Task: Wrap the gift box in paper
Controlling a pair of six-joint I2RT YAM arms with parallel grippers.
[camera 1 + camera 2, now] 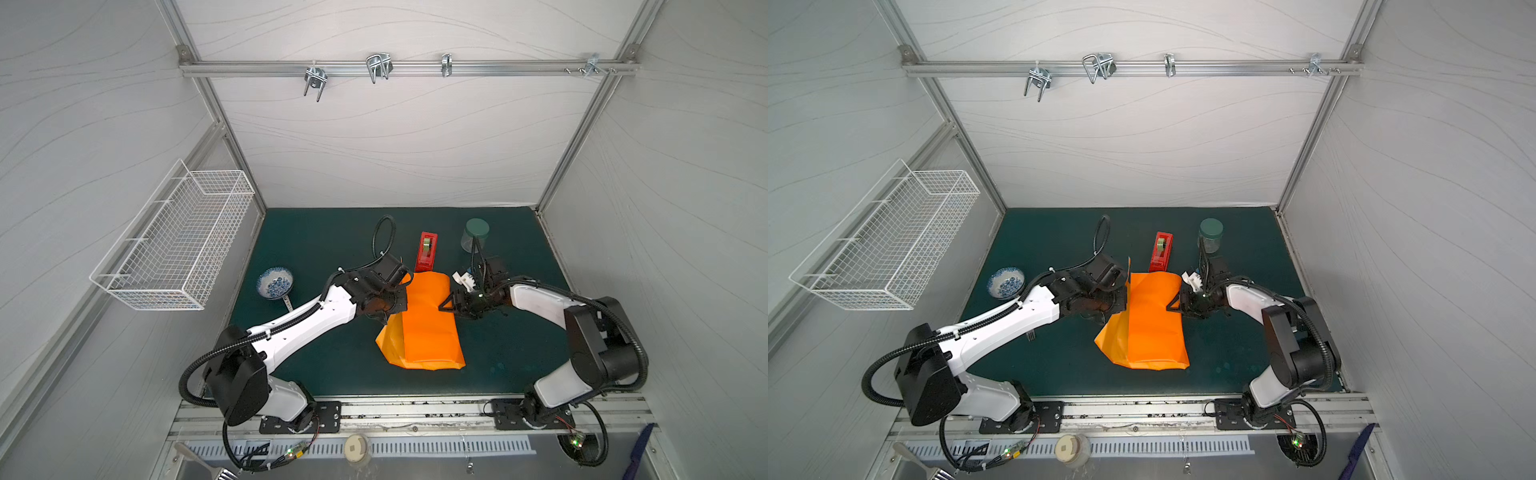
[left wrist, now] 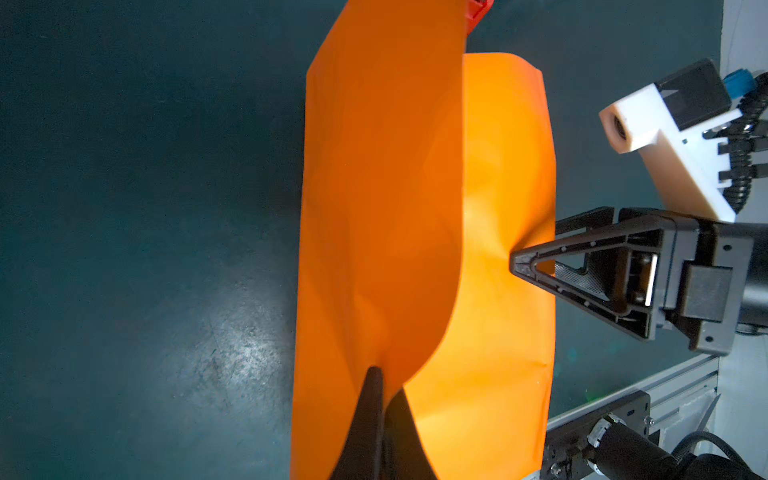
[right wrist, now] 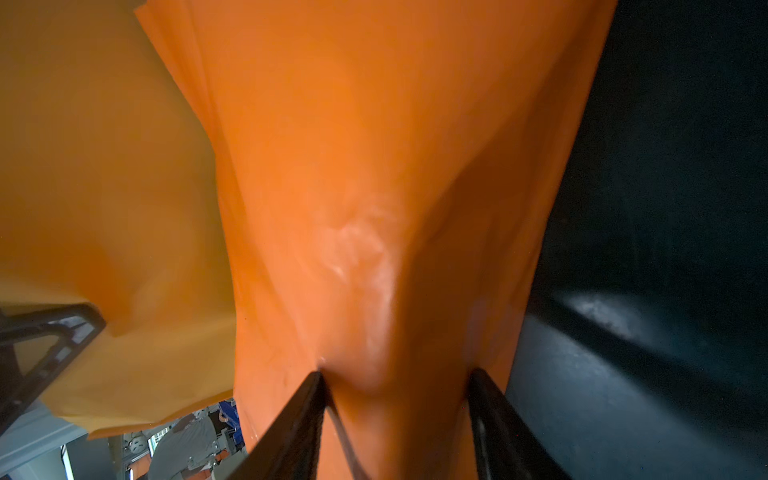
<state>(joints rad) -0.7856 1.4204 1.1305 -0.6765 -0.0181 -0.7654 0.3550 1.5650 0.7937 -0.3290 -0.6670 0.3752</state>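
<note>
Dark green tabletop (image 1: 324, 249) inside a white-walled cell. My left gripper (image 2: 384, 386) is pinched tight on a raised flap of the large thin orange paper sheet (image 1: 428, 328), which lies mid-tabletop, reaching toward the front edge. My right gripper (image 3: 397, 374), jaws half apart, clamps a paper-covered bulge on the opposite side. The gift box is hidden, presumably inside the fold. I judge the step to be closing the side flaps. Next I must lay my flap flat across without tearing it. A narrow red plastic tape dispenser (image 1: 427, 251) waits just behind, toward the back edge.
</note>
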